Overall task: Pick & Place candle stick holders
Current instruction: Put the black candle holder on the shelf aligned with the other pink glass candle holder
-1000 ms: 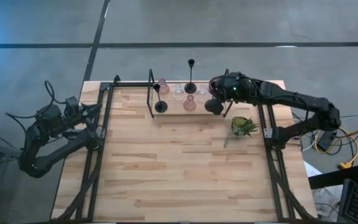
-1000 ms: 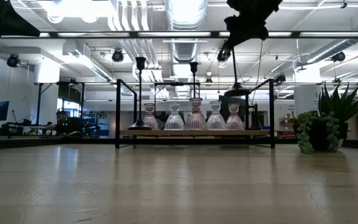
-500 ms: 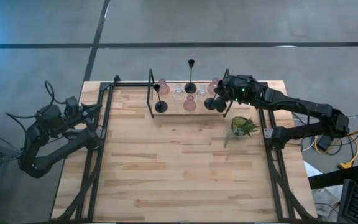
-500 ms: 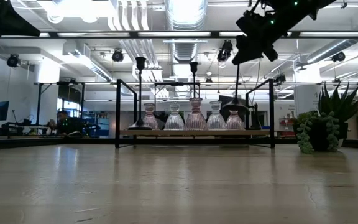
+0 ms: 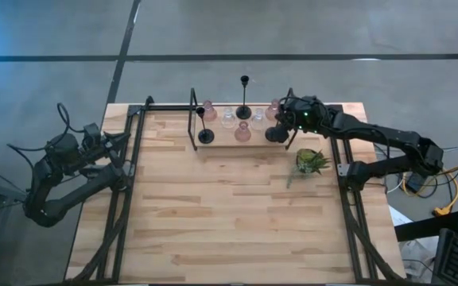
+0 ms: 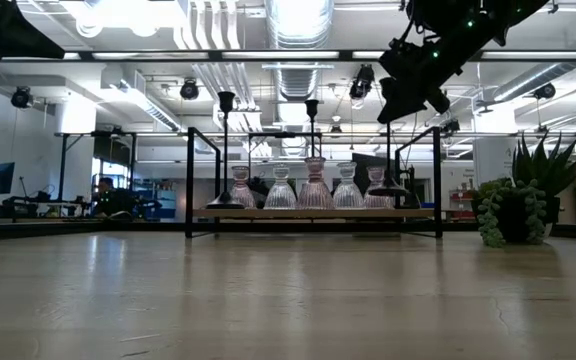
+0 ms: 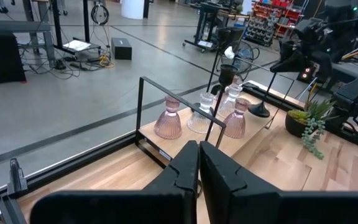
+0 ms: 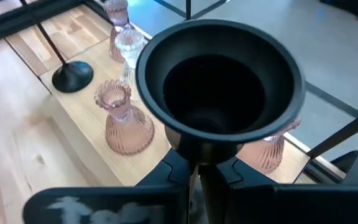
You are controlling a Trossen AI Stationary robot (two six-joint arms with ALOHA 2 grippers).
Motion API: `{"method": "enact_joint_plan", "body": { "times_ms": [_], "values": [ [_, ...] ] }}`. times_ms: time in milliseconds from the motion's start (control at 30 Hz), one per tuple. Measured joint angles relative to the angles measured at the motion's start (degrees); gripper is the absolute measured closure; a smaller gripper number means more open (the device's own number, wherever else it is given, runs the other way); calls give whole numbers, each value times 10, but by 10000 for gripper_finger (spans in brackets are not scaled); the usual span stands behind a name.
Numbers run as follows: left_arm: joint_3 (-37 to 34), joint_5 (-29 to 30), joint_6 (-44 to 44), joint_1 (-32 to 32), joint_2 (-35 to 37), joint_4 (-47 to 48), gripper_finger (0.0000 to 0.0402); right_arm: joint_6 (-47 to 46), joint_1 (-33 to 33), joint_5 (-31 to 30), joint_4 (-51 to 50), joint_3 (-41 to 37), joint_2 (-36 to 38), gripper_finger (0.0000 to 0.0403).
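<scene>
A wooden board at the table's far edge carries two black candle stick holders and several squat pink and clear glass ones. My right gripper is above the board's right end, shut on a third black holder. That holder's round base is at or just above the board. My left gripper is shut and empty at the table's left edge. My right gripper pinches the black holder's thin stem just under its cup, between its two fingers. The fingers come slanting down from the table's right side, across the stem. The holder hangs nearly upright. I cannot tell whether its base touches the board.
A small green plant stands near the board's right end, under my right arm. A black metal frame stands around the board, and black rails run along both table sides. The near half of the wooden table holds nothing.
My right gripper has gone down and a little toward the table's right edge with the black holder. The holder's base, which hung well above the board and swung tilted, is now down at the board's right end, and the stem is nearly upright.
</scene>
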State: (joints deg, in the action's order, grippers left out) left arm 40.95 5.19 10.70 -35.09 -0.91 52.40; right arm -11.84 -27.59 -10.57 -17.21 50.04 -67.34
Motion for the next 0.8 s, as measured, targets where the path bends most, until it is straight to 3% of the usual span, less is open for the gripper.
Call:
{"method": "enact_joint_plan", "body": {
  "times_ms": [800],
  "values": [
    [0,0,0,0,0,0,385,1,-2,-34,-23,-13,-2,393]
  ]
}}
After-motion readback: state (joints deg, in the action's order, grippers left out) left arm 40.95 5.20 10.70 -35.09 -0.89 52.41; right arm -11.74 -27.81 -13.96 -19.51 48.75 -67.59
